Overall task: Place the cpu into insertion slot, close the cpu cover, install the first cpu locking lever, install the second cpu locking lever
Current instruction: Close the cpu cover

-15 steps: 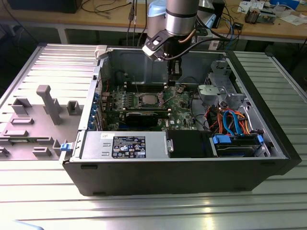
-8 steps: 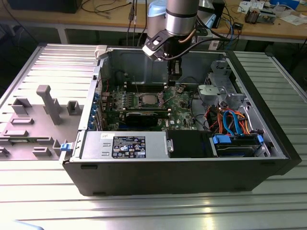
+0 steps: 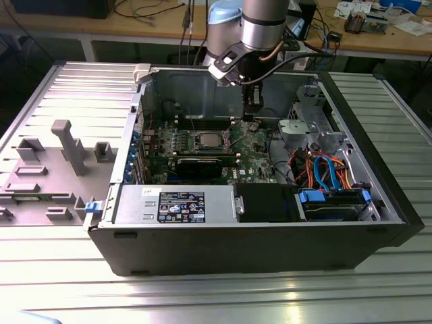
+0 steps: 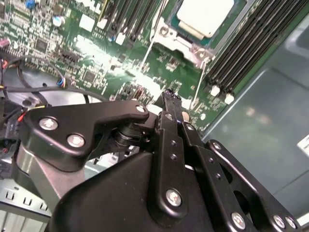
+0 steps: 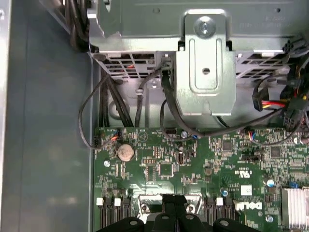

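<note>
The cpu already lies in the insertion slot, and the cpu cover seems to be down around it. The locking levers look unlatched. To the exterior view's right, the gripper hovers nearby with its jaws pressed together and nothing visibly held.

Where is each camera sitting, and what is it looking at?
Exterior view: off the arm, higher than the case, looking down into it; the arm and gripper show.
Second wrist view: on the arm, looking past the gripper at the board and cpu.
First wrist view: on the arm, looking over the gripper across the board to a metal bracket.
Shared: both wrist views show gripper and board.
</note>
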Robot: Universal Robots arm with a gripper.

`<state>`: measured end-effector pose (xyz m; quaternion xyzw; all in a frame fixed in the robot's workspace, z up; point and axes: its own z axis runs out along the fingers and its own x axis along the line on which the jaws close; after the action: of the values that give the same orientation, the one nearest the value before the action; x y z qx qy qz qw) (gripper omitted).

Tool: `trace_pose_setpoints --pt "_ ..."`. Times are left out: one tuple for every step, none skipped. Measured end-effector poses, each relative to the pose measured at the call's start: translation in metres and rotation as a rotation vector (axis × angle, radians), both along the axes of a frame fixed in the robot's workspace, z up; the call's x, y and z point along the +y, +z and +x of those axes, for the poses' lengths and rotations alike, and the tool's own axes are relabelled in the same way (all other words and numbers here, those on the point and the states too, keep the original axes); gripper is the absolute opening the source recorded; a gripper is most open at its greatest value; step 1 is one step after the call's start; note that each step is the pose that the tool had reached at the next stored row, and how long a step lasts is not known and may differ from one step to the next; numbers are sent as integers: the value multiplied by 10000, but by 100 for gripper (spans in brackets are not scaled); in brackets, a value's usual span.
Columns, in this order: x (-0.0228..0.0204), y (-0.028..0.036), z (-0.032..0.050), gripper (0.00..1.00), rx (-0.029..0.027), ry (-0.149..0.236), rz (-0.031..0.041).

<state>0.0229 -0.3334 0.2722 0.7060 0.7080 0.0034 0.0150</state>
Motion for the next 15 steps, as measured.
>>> trace_pose_setpoints --pt "0 -1 27 11 0 -1 1" --pt "0 -2 46 11 6 0 1" --pt "0 -11 87 11 32 0 -1" --pt "1 -20 108 11 52 0 0" --pt "3 -32 122 11 68 5 0" --pt "4 -44 136 11 76 19 0" --pt "6 -56 151 11 84 39 0" --pt "7 -69 167 11 94 60 -1" --pt "8 -81 181 11 104 75 -1" --pt "9 -98 197 11 115 97 0" --pt "9 -109 202 11 122 110 1" --pt "9 -123 205 11 129 122 0" --pt "9 -144 205 11 129 137 0" --pt "9 -167 205 11 130 156 1" --pt "9 -179 205 11 130 165 1"
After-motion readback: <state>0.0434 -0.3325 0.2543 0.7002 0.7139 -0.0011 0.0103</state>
